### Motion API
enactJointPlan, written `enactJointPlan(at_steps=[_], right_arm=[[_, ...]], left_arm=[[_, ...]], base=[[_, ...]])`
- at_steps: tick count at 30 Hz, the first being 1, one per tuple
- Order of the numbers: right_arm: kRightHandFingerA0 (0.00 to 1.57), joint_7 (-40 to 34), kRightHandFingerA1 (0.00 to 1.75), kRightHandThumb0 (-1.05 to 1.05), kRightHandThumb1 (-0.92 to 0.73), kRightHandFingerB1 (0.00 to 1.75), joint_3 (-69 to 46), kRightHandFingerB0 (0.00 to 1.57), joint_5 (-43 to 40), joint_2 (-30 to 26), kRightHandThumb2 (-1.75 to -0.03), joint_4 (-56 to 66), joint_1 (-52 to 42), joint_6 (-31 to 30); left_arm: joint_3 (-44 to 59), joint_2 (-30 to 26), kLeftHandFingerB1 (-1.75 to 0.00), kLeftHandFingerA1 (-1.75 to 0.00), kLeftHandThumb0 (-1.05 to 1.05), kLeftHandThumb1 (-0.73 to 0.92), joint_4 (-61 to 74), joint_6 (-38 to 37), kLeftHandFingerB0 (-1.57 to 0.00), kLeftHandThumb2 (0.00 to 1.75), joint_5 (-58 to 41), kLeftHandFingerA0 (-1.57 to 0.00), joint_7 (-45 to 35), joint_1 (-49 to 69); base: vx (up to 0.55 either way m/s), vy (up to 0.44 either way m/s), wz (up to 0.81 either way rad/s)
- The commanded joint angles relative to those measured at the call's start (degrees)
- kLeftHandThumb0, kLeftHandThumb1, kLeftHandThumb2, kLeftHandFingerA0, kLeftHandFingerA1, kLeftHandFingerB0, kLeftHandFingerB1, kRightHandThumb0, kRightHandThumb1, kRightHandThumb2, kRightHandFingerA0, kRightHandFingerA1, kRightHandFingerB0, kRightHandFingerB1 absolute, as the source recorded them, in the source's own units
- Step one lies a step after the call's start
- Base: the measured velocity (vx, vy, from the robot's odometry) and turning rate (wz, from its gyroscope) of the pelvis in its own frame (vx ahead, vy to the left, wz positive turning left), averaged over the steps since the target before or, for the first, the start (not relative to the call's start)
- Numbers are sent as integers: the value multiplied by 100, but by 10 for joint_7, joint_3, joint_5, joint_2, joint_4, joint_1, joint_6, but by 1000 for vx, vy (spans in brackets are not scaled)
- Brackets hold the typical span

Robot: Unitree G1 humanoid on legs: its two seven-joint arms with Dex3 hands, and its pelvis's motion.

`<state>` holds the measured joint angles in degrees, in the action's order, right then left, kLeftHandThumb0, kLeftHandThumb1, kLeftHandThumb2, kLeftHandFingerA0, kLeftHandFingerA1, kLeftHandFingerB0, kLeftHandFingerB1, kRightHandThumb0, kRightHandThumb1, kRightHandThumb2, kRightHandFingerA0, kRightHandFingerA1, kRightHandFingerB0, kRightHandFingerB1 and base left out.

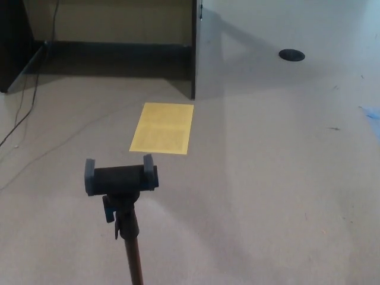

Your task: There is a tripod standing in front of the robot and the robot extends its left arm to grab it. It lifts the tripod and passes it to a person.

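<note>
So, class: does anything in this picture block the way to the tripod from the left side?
Nothing visible does. The tripod stands alone on bare floor; the yellow sheet lies flat beyond it. Neither robot hand is in view yet.

robot body: not in view | person: not in view

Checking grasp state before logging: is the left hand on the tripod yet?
No. The tripod stands alone on the floor, and neither robot hand shows anywhere in the head view.
</note>
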<state>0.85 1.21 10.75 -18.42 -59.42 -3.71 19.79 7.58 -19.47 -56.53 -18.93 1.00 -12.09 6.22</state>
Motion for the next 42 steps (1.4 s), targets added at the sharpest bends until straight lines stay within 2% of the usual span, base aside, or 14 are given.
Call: enactJointPlan(at_steps=[1, 3, 5, 6, 9, 13, 14, 19, 22, 23, 30, 40, 41, 42], right_arm=[[45, 7, 35, -67, -76, 33, 0, 35, 0, -21, -63, -22, 1, 85], [43, 13, 36, -69, -72, 32, -3, 32, -5, -18, -65, -32, 4, 89], [43, 11, 36, -71, -72, 33, -1, 33, -2, -17, -66, -39, 6, 93], [45, 6, 35, -70, -77, 32, 1, 35, 1, -18, -64, -44, 7, 97], [45, 0, 35, -69, -77, 33, 3, 35, 4, -17, -63, -48, 8, 100], [46, 1, 35, -69, -77, 32, 2, 36, 1, -16, -64, -51, 11, 106], [46, 0, 36, -70, -77, 33, 2, 35, 2, -16, -63, -51, 12, 107], [44, 6, 36, -73, -71, 33, -1, 33, -3, -15, -66, -52, 14, 111], [45, 8, 36, -69, -76, 33, -3, 34, -6, -14, -63, -52, 15, 115], [45, 7, 36, -71, -76, 32, -3, 34, -5, -14, -63, -54, 16, 116], [46, 0, 36, -71, -76, 33, -2, 36, -1, -16, -63, -56, 19, 120], [46, 4, 36, -71, -76, 33, -3, 35, -4, -13, -63, -60, 21, 121], [46, 2, 36, -72, -76, 33, -1, 35, -2, -14, -63, -60, 22, 120], [46, 0, 36, -72, -76, 33, 1, 35, 1, -14, -63, -60, 22, 120]], left_arm=[[16, -15, -28, -29, -46, 44, -16, -82, -19, 53, -25, -16, -48, -3], [30, -4, -27, -32, -52, 35, 3, -89, -9, 72, -53, -3, -86, -8], [32, 11, -18, -24, -52, 37, 44, -79, -6, 74, -71, -6, -106, -15], [32, 21, -23, -27, -48, 30, 72, -76, 0, 75, -81, 0, -119, -18], [27, 35, -16, -21, -54, 34, 127, -73, 0, 75, -88, 0, -128, -22], [12, 52, -13, -15, -55, 35, 240, -4, 0, 74, -91, 0, -116, -40], [7, 53, -17, -21, -56, 43, 265, 17, 0, 54, -91, 0, -117, -51], [-11, 66, -24, -27, -60, 41, 327, 61, 0, 54, -75, -2, -94, -81], [-27, 70, -24, -26, -62, 41, 360, 95, 0, 55, -70, -1, -90, -95], [-32, 78, -20, -26, -54, 34, 364, 101, -1, 76, -72, -1, -89, -104], [-60, 92, -20, -28, -57, 34, 365, 110, -1, 78, -53, -1, -78, -132], [-81, 111, -22, -29, -58, 36, 367, 111, -3, 78, -61, -2, -88, -133], [-83, 111, -25, -28, -66, 42, 370, 114, -3, 54, -59, -5, -85, -132], [-86, 113, -25, -28, -66, 42, 375, 118, -3, 54, -56, -5, -82, -131]], base=[[0, 0, 0], [0, 0, 0], [0, 0, 0], [0, 0, 0], [0, 0, 0], [0, 0, 0], [0, 0, 0], [0, 0, 0], [0, 0, 0], [0, 0, 0], [0, 0, 0], [0, 0, 0], [0, 0, 0], [0, 0, 0]])
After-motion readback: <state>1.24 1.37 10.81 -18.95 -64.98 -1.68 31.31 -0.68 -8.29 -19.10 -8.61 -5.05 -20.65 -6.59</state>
